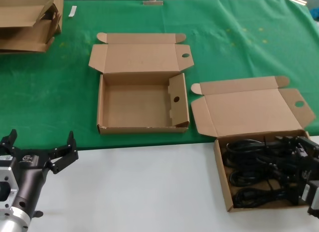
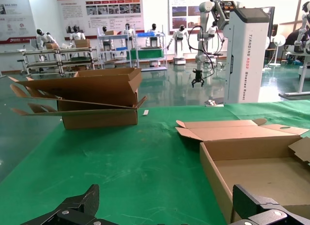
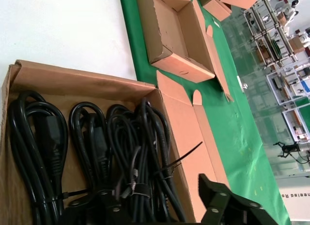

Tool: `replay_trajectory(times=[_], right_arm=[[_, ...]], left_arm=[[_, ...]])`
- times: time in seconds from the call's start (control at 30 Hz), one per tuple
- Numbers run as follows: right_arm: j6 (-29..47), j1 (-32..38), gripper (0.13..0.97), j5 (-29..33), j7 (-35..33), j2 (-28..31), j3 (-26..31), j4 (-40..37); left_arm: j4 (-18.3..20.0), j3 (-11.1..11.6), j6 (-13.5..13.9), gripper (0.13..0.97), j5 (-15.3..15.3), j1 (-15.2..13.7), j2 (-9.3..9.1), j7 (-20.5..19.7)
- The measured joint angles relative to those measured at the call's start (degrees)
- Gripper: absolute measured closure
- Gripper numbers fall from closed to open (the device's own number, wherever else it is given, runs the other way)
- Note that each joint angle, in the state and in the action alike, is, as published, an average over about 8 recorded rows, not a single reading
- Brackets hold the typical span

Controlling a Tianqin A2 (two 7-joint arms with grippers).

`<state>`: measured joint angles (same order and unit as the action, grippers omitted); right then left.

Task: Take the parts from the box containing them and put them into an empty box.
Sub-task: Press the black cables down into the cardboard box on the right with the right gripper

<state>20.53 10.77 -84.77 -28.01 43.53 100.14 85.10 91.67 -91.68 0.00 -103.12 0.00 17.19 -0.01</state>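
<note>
Several black cable bundles (image 1: 254, 167) lie in the open cardboard box (image 1: 223, 177) on the white surface at the front right. My right gripper (image 1: 293, 149) is down in this box, open. In the right wrist view its fingers (image 3: 215, 198) straddle the cable bundles (image 3: 131, 147) nearest the lid side of the box (image 3: 72, 80), and the right gripper (image 3: 155, 205) is not closed on them. The empty box (image 1: 142, 127), with its holed upright inner flap (image 1: 176, 99), sits on the green mat at the centre. My left gripper (image 1: 40, 142) is open and empty at the front left.
A stack of open cardboard (image 1: 30, 17) boxes lies at the far left of the green mat (image 1: 239, 47); it also shows in the left wrist view (image 2: 92, 97). Both boxes' lids (image 1: 249, 110) lie open towards the back. The left wrist view shows the empty box (image 2: 252, 157) close by.
</note>
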Motion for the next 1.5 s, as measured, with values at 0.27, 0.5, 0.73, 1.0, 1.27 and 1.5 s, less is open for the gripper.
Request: replay_trajectory(times=[0.27, 0.5, 0.73, 1.0, 1.27, 1.5], right_arm=[[-0.77, -1.13, 0.587, 0.84, 1.84, 0.49, 0.11, 0.86], [-1.26, -2.30, 0.734, 0.36, 2.37, 0.97, -0.25, 1.02], [-1.57, -3.88, 0.857, 0.52, 4.13, 1.61, -0.77, 2.73], [-1.27, -8.54, 0.923, 1.95, 11.28, 4.37, -4.25, 10.70], [-0.92, -11.66, 0.942, 0.17, 13.54, 6.86, -8.43, 14.45], [0.71, -8.15, 0.941, -3.61, 5.14, 5.09, -7.19, 8.19]], left_arm=[[0.00, 0.00, 0.00, 0.132, 0.00, 0.00, 0.00, -0.03], [0.00, 0.00, 0.00, 0.132, 0.02, 0.00, 0.00, -0.03], [0.00, 0.00, 0.00, 0.132, 0.02, 0.00, 0.00, -0.02], [0.00, 0.00, 0.00, 0.132, 0.02, 0.00, 0.00, -0.02], [0.00, 0.00, 0.00, 0.132, 0.01, 0.00, 0.00, -0.02], [0.00, 0.00, 0.00, 0.132, 0.01, 0.00, 0.00, -0.02]])
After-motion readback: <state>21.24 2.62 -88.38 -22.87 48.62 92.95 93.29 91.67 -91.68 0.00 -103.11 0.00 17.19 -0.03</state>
